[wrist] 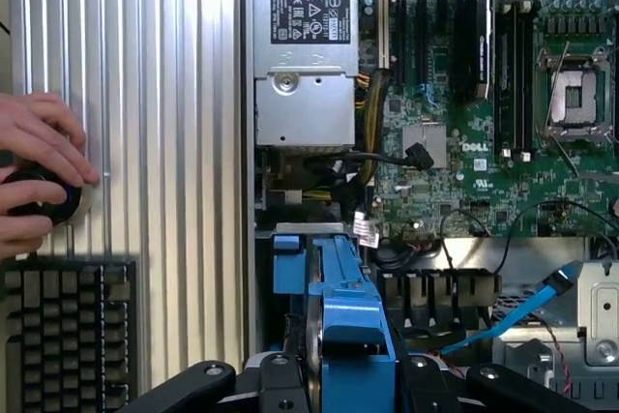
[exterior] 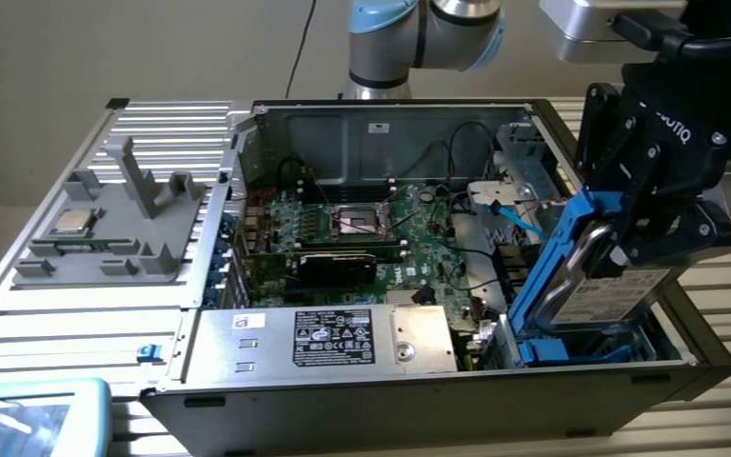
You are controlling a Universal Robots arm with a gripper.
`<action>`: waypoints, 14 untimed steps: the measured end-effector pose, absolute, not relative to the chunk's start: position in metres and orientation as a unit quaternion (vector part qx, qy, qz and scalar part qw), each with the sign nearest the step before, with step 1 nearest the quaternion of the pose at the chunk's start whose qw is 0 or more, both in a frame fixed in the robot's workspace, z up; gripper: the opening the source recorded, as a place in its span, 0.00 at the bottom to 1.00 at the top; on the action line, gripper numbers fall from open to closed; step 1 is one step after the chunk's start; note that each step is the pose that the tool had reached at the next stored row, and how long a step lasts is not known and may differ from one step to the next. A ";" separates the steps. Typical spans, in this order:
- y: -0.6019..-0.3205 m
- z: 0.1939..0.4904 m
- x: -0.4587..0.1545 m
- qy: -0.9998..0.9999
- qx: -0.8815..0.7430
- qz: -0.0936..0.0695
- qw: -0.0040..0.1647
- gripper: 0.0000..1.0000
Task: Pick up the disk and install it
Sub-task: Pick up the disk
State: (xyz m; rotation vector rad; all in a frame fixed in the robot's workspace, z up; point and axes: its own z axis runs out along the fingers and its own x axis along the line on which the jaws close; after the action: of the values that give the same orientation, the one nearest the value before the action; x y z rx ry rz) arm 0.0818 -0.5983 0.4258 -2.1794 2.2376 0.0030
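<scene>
Exterior view, disk: the disk (exterior: 617,297) stands on edge and tilted at the open case's near corner, on the exterior view's right. Its white label faces the camera and a blue carrier (exterior: 554,249) frames it.
Disk's lower end: down in the blue drive bay (exterior: 556,350) at that corner; I cannot tell whether it is seated.
Pincer: the pincer (exterior: 626,238) is clamped on the disk's upper part, a black finger on each flat face.
Wrist view, disk: seen edge-on between the pincer's two black linkages.
Arm: the robot arm (exterior: 404,33) rises behind the case.
Case: the computer case (exterior: 379,124) lies open on the ribbed metal counter (exterior: 35,324).
Inside the case: motherboard (exterior: 429,252) with a processor socket (exterior: 362,221); a silver power supply (exterior: 251,343) along the near wall, just beside the drive bay; a light blue cable (exterior: 521,227) near the carrier's upper edge.
Exterior view's left: a grey holder (exterior: 137,190) carries a small square silver chip (exterior: 73,221), well apart from the disk.
Person: in the wrist view a hand (wrist: 34,157) rests on a black round object (wrist: 44,198), with a keyboard (wrist: 63,331) just beside it.
</scene>
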 end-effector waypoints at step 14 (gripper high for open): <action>-0.598 0.414 0.084 0.716 -0.698 0.003 0.007 0.37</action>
State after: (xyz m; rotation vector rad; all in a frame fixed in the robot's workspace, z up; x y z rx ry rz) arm 0.0836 -0.5983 0.4145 -2.1821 2.2405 0.0088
